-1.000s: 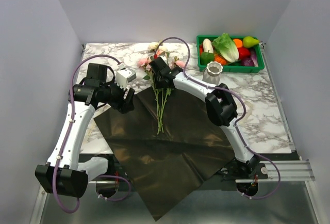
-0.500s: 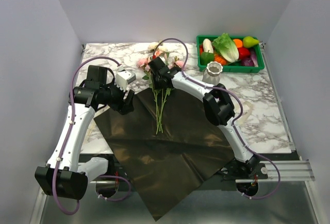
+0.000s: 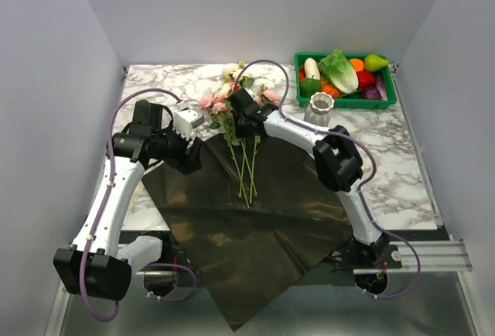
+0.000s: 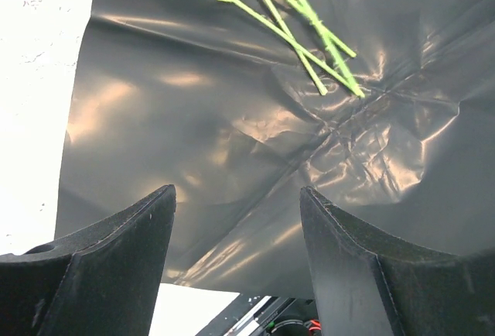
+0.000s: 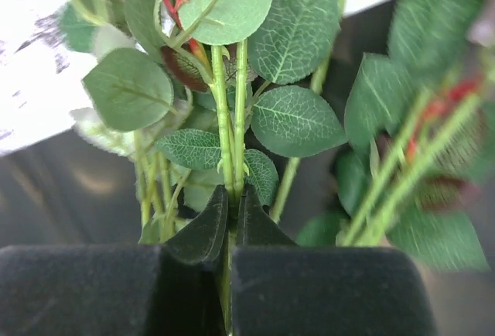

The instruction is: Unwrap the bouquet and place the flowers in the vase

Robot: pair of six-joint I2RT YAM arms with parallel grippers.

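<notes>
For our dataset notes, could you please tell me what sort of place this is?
Probably a robotics lab test cell: plain white walls box in a marble-patterned table, an aluminium rail runs along its near edge, and a green crate of vegetables sits as a prop.

Robot lab booth, grey walls [image 3: 263,11], marble table [image 3: 402,173]

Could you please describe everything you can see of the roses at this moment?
The long-stemmed roses have pink, cream and peach blooms, veined green leaves and thin green stems. They are unwrapped: blooms over the white marbled table toward its far edge, stem ends fanned across the flat, creased dark brown wrapping sheet. The right gripper is shut on one rose stem among the lower leaves.
</notes>
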